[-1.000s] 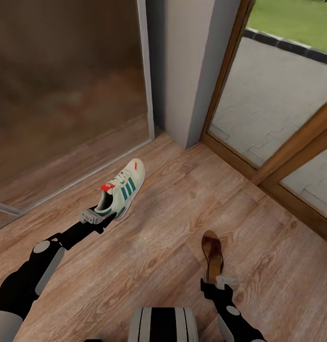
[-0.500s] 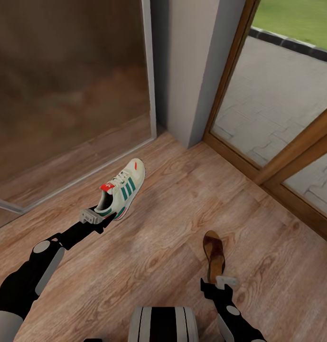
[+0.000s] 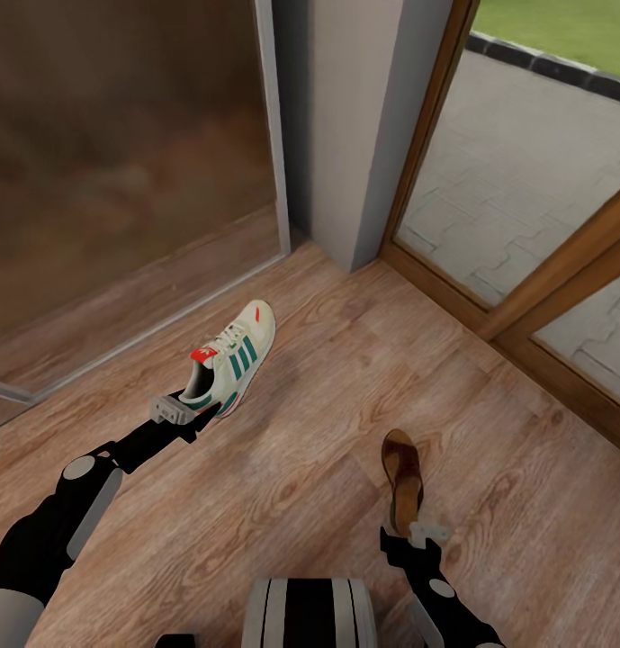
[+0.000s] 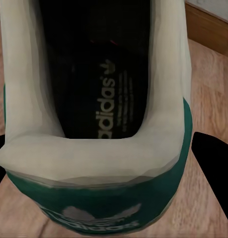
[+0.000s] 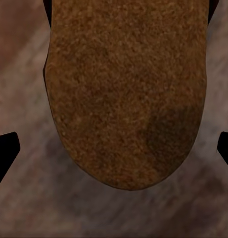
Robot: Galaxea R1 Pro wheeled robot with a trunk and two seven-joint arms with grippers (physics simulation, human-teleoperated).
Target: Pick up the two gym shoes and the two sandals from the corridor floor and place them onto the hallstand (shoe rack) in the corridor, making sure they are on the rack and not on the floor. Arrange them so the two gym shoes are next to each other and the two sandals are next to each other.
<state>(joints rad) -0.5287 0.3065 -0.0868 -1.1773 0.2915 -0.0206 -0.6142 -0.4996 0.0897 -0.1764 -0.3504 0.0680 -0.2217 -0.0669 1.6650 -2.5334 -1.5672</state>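
Note:
One cream-white gym shoe [image 3: 232,358] with green stripes hangs above the corridor floor [image 3: 327,396], toe pointing away from me. My left gripper [image 3: 198,410] is shut on its green heel [image 4: 101,198], with a dark finger [image 4: 213,163] on either side. A brown sandal [image 3: 402,470] sits in my right gripper [image 3: 405,533], held at its heel end. Its tan insole [image 5: 126,94] lies between the black fingertips [image 5: 4,153]. The hallstand is out of view.
A large dark glass panel [image 3: 121,162] in a grey frame stands ahead on the left. A grey wall corner [image 3: 354,135] rises behind the shoe. A wood-framed glass door [image 3: 525,189] runs along the right. My base [image 3: 310,614] is at the bottom.
The whole view has shifted: wall, door and floor grain have slid while both arms keep their places in the picture. Shoe and sandal stay with the grippers.

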